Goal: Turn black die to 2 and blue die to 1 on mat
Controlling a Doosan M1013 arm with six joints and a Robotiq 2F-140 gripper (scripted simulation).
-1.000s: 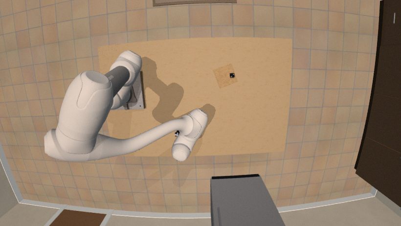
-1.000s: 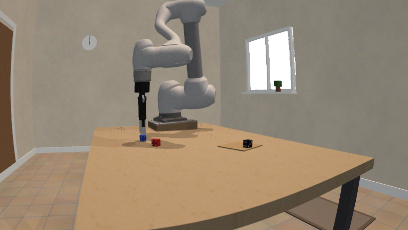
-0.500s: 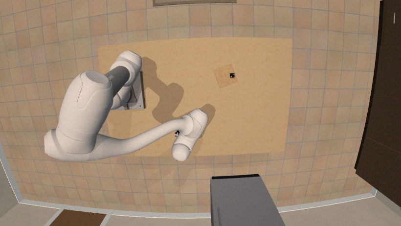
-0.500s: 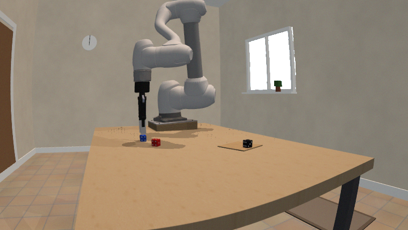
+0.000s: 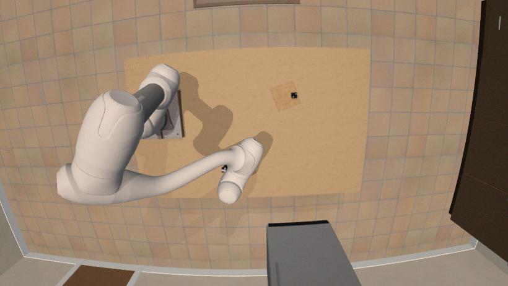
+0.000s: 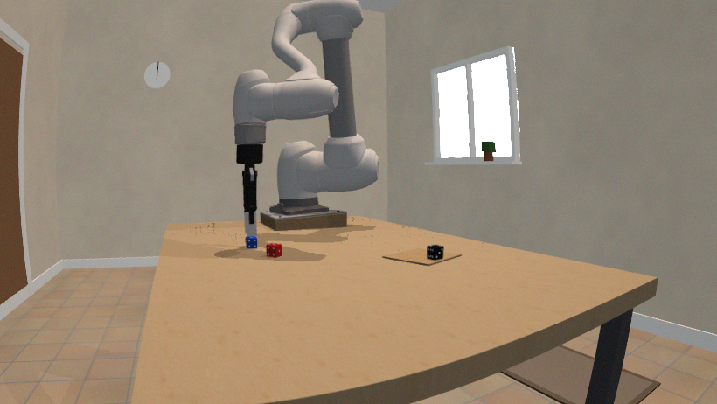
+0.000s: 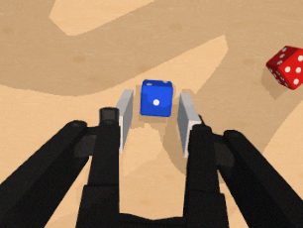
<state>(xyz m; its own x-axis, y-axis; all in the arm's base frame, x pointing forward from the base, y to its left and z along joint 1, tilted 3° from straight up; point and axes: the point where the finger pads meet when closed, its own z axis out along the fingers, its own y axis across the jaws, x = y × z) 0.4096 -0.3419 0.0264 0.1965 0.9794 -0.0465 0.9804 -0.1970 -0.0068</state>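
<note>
Blue die (image 6: 251, 242) (image 7: 156, 98) with white pips, red die (image 6: 274, 249) (image 7: 288, 67) white-pipped, black die (image 5: 293, 95) (image 6: 435, 252) white-pipped
</note>
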